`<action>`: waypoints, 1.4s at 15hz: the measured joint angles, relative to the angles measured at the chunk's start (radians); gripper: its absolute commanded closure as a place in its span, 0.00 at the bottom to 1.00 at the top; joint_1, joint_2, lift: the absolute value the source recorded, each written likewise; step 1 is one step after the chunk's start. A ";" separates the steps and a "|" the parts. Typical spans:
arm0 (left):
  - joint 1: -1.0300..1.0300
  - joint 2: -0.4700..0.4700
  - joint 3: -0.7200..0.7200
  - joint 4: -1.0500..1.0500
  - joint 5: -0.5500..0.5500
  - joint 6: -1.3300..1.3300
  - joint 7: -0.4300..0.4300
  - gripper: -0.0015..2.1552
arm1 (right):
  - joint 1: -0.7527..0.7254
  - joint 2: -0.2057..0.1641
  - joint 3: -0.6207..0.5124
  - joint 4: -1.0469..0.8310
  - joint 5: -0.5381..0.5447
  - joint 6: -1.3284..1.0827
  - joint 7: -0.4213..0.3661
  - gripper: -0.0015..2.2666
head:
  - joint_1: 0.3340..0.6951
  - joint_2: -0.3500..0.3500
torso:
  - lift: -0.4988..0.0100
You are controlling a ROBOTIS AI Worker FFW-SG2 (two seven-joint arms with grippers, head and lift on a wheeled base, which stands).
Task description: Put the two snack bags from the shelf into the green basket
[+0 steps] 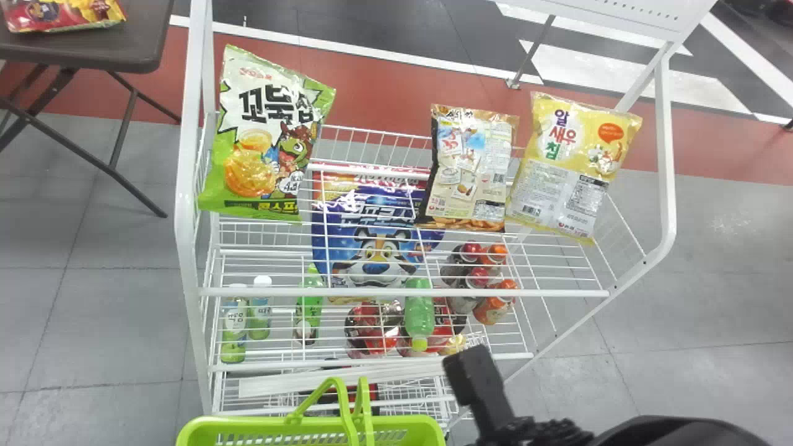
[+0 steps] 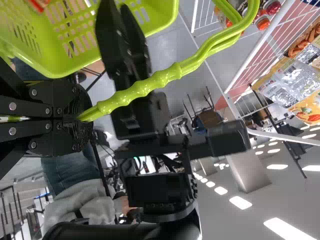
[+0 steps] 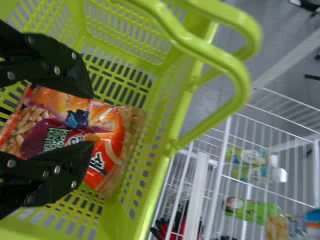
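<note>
I have my left gripper (image 2: pixel 86 118) closed around the handle (image 2: pixel 140 87) of the green basket (image 1: pixel 248 424), while my right arm (image 1: pixel 489 396) comes in near it and the right gripper (image 3: pixel 93 120) has its fingers spread apart over an orange-and-red snack bag (image 3: pixel 107 135) lying inside. On the upper shelf (image 1: pixel 396 292) I see a green bag (image 1: pixel 260 142), a beige bag (image 1: pixel 471 167) and a yellow-and-white bag (image 1: pixel 573 164) leaning in a row.
</note>
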 measured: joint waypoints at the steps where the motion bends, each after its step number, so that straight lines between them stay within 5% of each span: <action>1: 0.000 0.000 -0.001 0.001 0.000 -0.002 0.000 0.99 | 0.000 0.008 -0.033 -0.006 -0.013 0.000 -0.002 0.06 | 1.00 0.00 | 0.98; 10: 0.011 0.003 -0.016 0.002 -0.012 -0.016 -0.002 0.99 | -0.164 0.063 -0.213 0.186 -0.082 -0.887 -0.055 0.06 | 1.00 0.00 | 0.98; 21: 0.014 0.003 -0.016 0.008 -0.024 -0.014 0.004 0.99 | -0.356 0.064 -0.249 0.678 -0.050 -1.417 -0.068 0.06 | 1.00 0.00 | 0.98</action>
